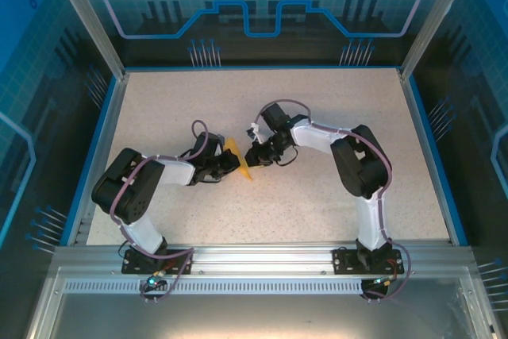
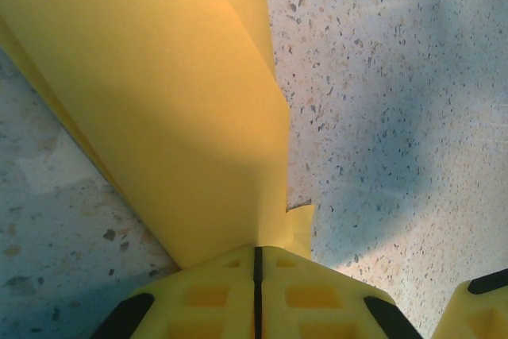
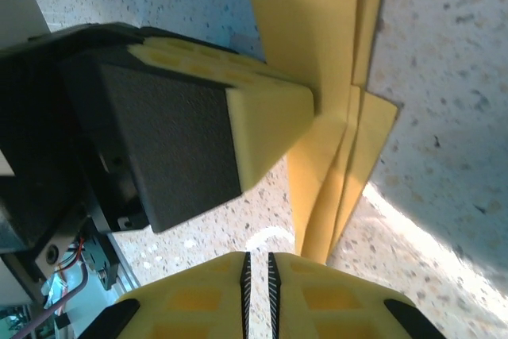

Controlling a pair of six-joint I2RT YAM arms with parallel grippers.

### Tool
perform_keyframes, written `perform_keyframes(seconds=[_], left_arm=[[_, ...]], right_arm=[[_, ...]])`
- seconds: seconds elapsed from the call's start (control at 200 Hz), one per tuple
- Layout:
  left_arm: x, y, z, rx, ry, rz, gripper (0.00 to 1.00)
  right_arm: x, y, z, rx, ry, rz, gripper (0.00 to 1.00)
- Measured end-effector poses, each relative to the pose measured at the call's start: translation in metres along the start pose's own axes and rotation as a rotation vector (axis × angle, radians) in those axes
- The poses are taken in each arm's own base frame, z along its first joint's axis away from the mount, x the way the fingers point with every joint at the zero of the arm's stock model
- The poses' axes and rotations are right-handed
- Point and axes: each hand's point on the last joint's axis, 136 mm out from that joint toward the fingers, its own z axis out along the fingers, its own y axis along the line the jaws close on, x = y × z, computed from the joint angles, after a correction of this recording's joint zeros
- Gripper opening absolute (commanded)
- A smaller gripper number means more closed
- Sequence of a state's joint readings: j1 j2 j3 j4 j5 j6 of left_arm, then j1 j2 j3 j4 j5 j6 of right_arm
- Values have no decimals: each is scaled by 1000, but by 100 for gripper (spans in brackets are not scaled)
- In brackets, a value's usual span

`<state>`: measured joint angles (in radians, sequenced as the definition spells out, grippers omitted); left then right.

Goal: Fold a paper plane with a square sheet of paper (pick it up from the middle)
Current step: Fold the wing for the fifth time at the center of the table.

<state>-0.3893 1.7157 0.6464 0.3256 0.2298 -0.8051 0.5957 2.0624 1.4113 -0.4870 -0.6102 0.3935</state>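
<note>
While the left pincer point(image 2: 255, 250) clamps it, the orange-yellow paper plane point(image 2: 159, 77) shows layered folds.

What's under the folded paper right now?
Bare speckled table shows on both sides of the folded paper, which the left gripper pinches near the middle. The patch directly beneath it is covered.

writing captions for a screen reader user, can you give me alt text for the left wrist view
The left gripper, jaws closed at the bottom edge, pinches the folded orange-yellow paper, which fans upward across the left half. Behind it lies a speckled light table with soft shadows.
</note>
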Motion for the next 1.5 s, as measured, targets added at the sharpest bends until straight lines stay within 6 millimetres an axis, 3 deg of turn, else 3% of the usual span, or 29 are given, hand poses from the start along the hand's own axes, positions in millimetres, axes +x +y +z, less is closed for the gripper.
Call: perform_keyframes(seconds=[0.355, 0.835, 1.19, 1.5], left_arm=[[0, 0, 0, 0, 0, 0, 11], [0, 0, 0, -1, 0, 0, 11], [0, 0, 0, -1, 0, -1, 11], [0, 0, 0, -1, 0, -1, 11]], right_arm=[[10, -13, 27, -22, 72, 42, 13], [25, -17, 30, -32, 117, 56, 12], [18, -4, 19, -44, 80, 30, 12], [15, -16, 31, -26, 98, 53, 12]])
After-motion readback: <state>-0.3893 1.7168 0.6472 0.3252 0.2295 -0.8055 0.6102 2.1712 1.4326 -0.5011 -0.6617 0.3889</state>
